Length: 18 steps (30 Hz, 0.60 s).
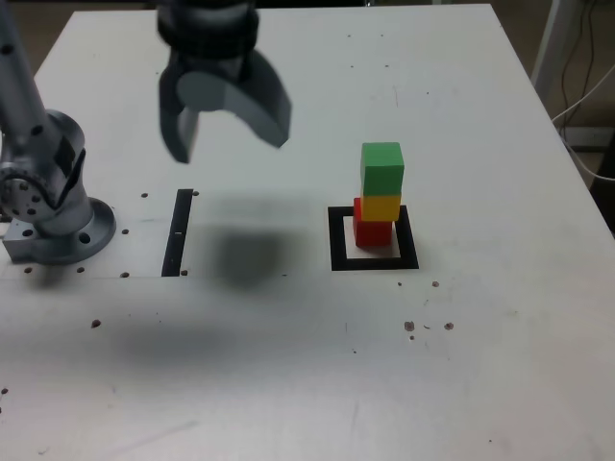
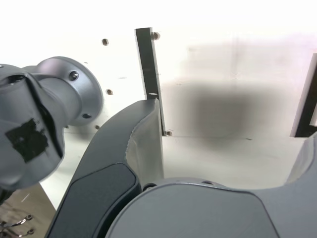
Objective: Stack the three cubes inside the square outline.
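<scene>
Three cubes stand stacked in the exterior view: the red cube (image 1: 372,231) at the bottom, the yellow cube (image 1: 381,206) on it, the green cube (image 1: 381,168) on top, sitting slightly askew. The stack rests inside the square outline (image 1: 338,240), toward its far side. My gripper (image 1: 229,144) hangs open and empty well above the table, to the exterior view's left of the stack. In the wrist view the gripper (image 2: 230,124) holds nothing between its fingers, and only a corner of the square outline (image 2: 304,106) shows; the cubes are out of that view.
A straight black strip (image 1: 178,233) (image 2: 148,64) lies on the white table (image 1: 317,365) below the gripper. The arm's grey base (image 1: 53,206) (image 2: 44,114) stands at the exterior view's left. Small screw holes dot the table; cables hang past its right edge.
</scene>
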Each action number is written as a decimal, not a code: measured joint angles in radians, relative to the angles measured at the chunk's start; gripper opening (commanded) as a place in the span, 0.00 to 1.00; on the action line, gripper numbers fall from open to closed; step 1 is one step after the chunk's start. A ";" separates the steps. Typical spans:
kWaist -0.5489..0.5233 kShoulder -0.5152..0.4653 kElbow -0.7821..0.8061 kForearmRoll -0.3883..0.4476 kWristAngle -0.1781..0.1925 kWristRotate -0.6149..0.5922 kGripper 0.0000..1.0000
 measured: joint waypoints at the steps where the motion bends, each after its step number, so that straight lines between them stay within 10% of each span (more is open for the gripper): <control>1: 0.000 -0.011 0.026 -0.013 -0.001 -0.001 0.99; 18: 0.000 -0.062 0.441 -0.328 -0.053 -0.005 1.00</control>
